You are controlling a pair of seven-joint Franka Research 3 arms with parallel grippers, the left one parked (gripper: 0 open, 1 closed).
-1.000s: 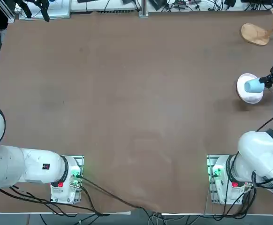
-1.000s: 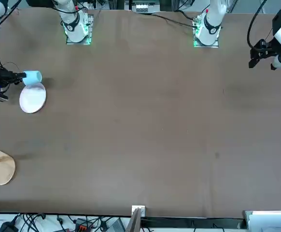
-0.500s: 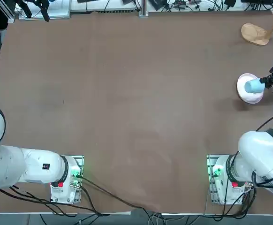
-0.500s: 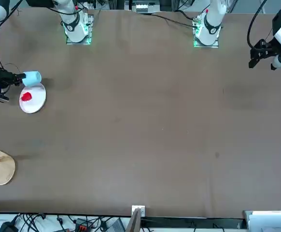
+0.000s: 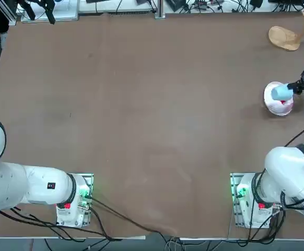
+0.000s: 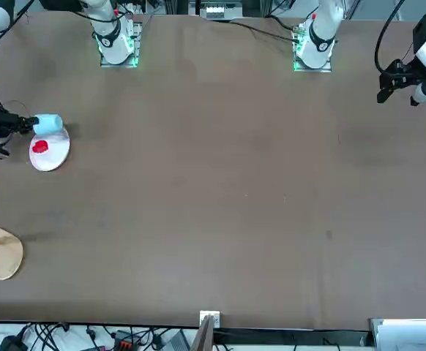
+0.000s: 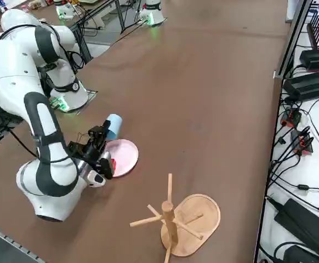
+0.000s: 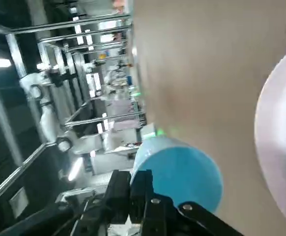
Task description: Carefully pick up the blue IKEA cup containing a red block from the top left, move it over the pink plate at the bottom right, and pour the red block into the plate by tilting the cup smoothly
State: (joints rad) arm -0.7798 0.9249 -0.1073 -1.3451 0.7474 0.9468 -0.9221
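Brown table (image 5: 141,104), seen from overhead, front, right side & wrist. Near the table's right edge in the overhead view: right gripper (image 5: 297,87) clamped on the blue IKEA cup (image 5: 281,92), held tipped on its side above the pink plate (image 5: 279,106). Cup mouth pointing back toward the gripper; in the front view, cup (image 6: 47,124) hanging over the plate's (image 6: 55,151) robot-side rim. Red block (image 6: 39,146) already out – lying on the plate, apart from the cup. Wooden peg stand on an oval base (image 7: 173,219) well apart, toward the far corner.

Handling, judged: cup is thin plastic – light, stiff enough, smooth walls so probably slippery; now empty, so even lighter & easy to knock over once set down. Grip looks taken at the open rim, on the wall, seen in the wrist view (image 8: 177,177); best kept there, firm not crushing. Block tiny & light, prob. prone to bounce or roll on a hard plate.
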